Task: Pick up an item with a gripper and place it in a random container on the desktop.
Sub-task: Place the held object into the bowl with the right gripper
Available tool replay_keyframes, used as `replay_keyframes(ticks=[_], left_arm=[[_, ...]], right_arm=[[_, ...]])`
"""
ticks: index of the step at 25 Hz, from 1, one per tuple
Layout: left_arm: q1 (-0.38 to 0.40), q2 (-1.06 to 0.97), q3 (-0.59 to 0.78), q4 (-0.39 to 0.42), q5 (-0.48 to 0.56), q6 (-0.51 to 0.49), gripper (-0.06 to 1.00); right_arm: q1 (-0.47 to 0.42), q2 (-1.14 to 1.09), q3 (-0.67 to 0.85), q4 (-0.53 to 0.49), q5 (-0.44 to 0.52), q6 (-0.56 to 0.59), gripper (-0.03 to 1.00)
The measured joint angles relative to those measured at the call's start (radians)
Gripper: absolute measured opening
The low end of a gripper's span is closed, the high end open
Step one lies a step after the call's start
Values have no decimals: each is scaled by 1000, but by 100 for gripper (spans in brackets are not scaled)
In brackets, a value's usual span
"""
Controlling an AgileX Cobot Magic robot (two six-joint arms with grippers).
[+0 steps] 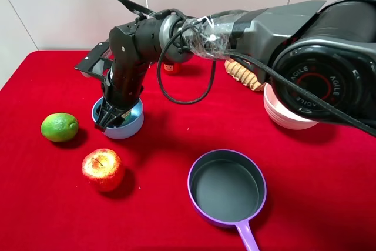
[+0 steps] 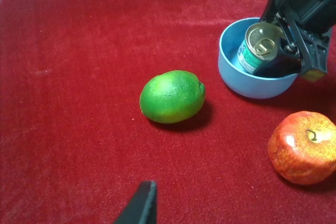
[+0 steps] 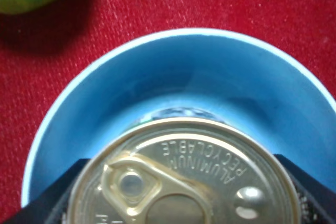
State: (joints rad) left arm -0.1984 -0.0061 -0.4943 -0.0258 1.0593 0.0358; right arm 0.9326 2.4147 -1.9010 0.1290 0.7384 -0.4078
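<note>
The small tin can with a silver pull-tab lid leans tilted inside the light blue bowl. My right gripper reaches across to the left side of the red desktop and down into the bowl. In the right wrist view the can sits between its black fingers, over the bowl's inside. The right claw also shows in the left wrist view. Only one black fingertip of my left gripper shows, above bare cloth near the lime.
A green lime lies left of the bowl and a red apple in front of it. A purple pan sits front centre. A pink bowl, a ribbed tan object and a red soda can stand behind.
</note>
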Motion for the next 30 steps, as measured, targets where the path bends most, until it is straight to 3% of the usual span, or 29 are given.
replay_keyframes(ticks=[30], left_arm=[[0,0,0,0,0,0,99]], right_arm=[[0,0,0,-20,-21,-29,48]])
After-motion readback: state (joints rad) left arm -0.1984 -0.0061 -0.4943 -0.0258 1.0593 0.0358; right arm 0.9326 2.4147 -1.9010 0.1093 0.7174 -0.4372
